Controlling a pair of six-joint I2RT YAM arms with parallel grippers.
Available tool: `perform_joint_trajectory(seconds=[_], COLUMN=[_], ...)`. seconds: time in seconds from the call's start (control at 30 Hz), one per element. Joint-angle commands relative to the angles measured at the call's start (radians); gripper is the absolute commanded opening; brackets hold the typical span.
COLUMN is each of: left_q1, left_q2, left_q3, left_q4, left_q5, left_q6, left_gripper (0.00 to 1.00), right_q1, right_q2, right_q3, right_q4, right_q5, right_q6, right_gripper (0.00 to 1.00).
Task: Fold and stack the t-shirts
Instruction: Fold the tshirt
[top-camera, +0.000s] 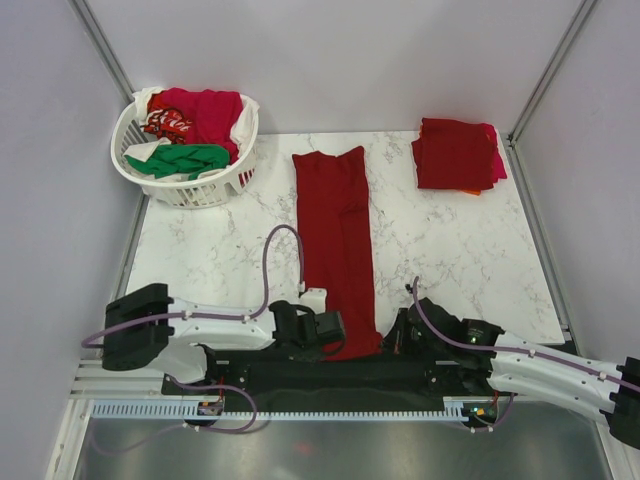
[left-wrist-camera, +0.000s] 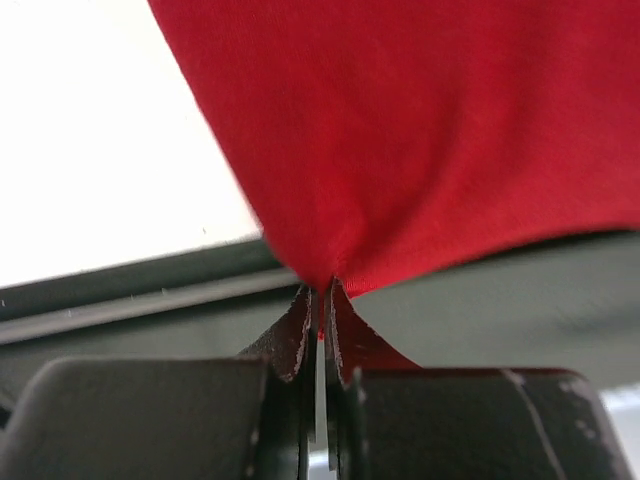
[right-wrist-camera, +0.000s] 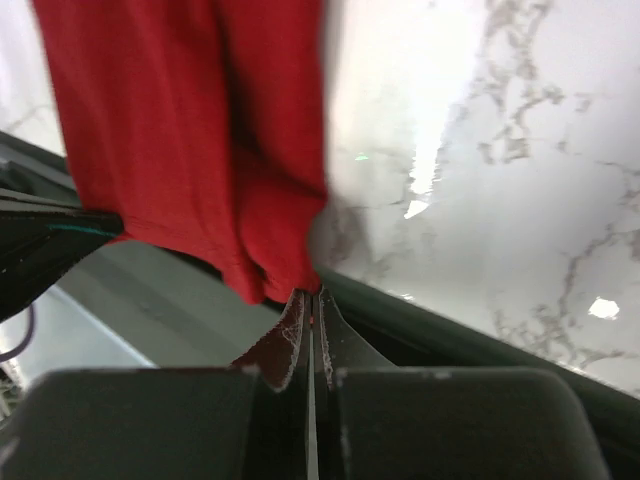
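Note:
A dark red t-shirt (top-camera: 337, 240), folded into a long narrow strip, lies down the middle of the marble table, its near end at the front edge. My left gripper (top-camera: 330, 340) is shut on the strip's near left corner; the left wrist view shows the red cloth (left-wrist-camera: 420, 140) pinched between the fingertips. My right gripper (top-camera: 392, 338) is shut on the near right corner, red cloth (right-wrist-camera: 200, 150) pinched there too. A stack of folded dark red and pink t-shirts (top-camera: 457, 154) sits at the back right.
A white lattice laundry basket (top-camera: 186, 186) at the back left holds crimson, green and white shirts. Grey walls and metal rails close the sides. The table's dark front edge runs under both grippers.

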Motion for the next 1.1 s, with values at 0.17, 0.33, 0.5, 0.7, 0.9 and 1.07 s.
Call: perform_joint_trajectory(seconds=[0.17,0.33,0.5,0.7,0.9,1.07], left_q1=[-0.009,-0.011,-0.009,0.066,0.251,0.380], left_q2=[-0.274,-0.359,-0.424,-0.455,-0.379,-0.261], left_q3=[-0.001,0.024,0.067,0.088,0.185,0.315], left_q4=[-0.095,-0.148,-0.230,-0.268,-0.265,-0.261], left_q5=[0.012,0.012,-0.040,-0.084,-0.049,-0.032], left_q6=[-0.075,-0.076,-0.087,-0.043,0.146,0.324], left_gripper=[0.02,0.02,0.02,0.02,0.02,0.02], right_q1=[0.006,0.014,0.014,0.012,-0.023,-0.147], right_q2=[-0.021,0.041,0.040,0.146,0.321,0.456], right_q3=[0.168,0.230,0.347,0.507,0.653,0.750], right_q4=[-0.057,-0.092,-0.189,-0.287,-0.305,-0.299], right_q5=[-0.113,-0.172,-0.058,0.092,0.180,0.247], right_q6=[0.060,0.034,0.003,-0.114,-0.233,-0.376], right_gripper=[0.00,0.00,0.00,0.00,0.00,0.00])
